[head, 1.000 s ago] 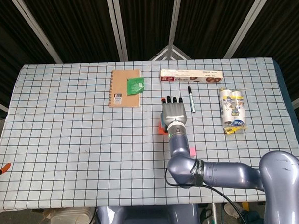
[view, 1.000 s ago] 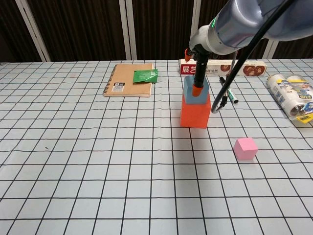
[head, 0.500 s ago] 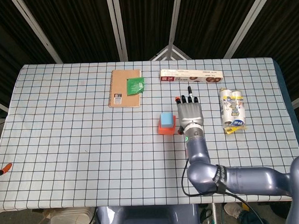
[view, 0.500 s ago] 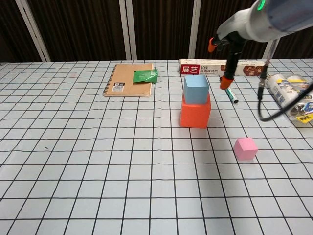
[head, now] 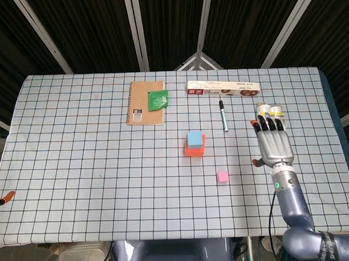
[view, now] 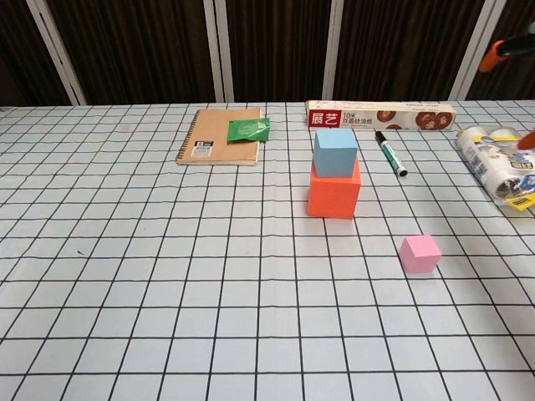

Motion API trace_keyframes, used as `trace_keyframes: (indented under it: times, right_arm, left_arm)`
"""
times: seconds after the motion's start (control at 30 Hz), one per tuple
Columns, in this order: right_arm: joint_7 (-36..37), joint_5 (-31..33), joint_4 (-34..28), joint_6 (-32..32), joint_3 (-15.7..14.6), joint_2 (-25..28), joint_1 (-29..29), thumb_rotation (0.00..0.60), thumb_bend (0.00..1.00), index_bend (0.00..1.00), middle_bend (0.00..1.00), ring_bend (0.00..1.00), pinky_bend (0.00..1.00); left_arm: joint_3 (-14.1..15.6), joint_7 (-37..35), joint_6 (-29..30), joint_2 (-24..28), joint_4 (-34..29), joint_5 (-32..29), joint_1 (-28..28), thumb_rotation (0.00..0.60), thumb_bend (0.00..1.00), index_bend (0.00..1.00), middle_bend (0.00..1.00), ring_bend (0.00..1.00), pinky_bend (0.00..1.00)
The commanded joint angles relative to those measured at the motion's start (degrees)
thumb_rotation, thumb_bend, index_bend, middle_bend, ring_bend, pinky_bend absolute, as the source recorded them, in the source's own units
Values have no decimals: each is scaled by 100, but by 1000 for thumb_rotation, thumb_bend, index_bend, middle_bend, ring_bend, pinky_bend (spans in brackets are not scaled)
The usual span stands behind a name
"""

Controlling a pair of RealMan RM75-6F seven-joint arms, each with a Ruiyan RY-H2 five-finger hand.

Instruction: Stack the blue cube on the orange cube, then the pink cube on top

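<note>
The blue cube (head: 194,139) (view: 335,152) sits on top of the orange cube (head: 194,152) (view: 334,194) near the table's middle. The pink cube (head: 223,177) (view: 420,253) lies alone on the cloth, in front of the stack and to its right. My right hand (head: 273,141) hovers well to the right of both, fingers stretched out and apart, holding nothing. In the chest view only its orange fingertips (view: 501,52) show at the right edge. Of my left hand only a fingertip shows, in the head view.
At the back lie a brown notebook (head: 145,106) with a green packet (head: 157,99), a long box (head: 223,87) and a marker (head: 223,115). A pack of rolls (view: 500,163) lies partly under my right hand. An orange-tipped finger of my left hand pokes in at the left edge.
My right hand has left the blue cube on the orange cube and swung away to the right, past the marker, to over the pack of rolls.
</note>
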Motion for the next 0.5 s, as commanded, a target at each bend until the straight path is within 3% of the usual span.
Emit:
trace_keyframes:
  times: [0.03,0.3,0.5]
  right_arm:
    - [616,-806,-137,-123,-580,300,-618,600,216,164,0,0,0]
    - [798,-1536,-193,-86,-1111,-176,-1004,600,217,202,0,0,0]
    - [839,-1794,68,60,-1151,-753,-1111,600,217,247,0,0,0]
  left_arm:
    - [14,46,-12,-18,-14,20,-14,600,123,55,0,0,0]
    - [9,124,-79,-43,-8,-3,-62,600,123,55,0,0,0]
    - [36,69,-86,-23,-6,62,-64,600,123,55,0,0,0]
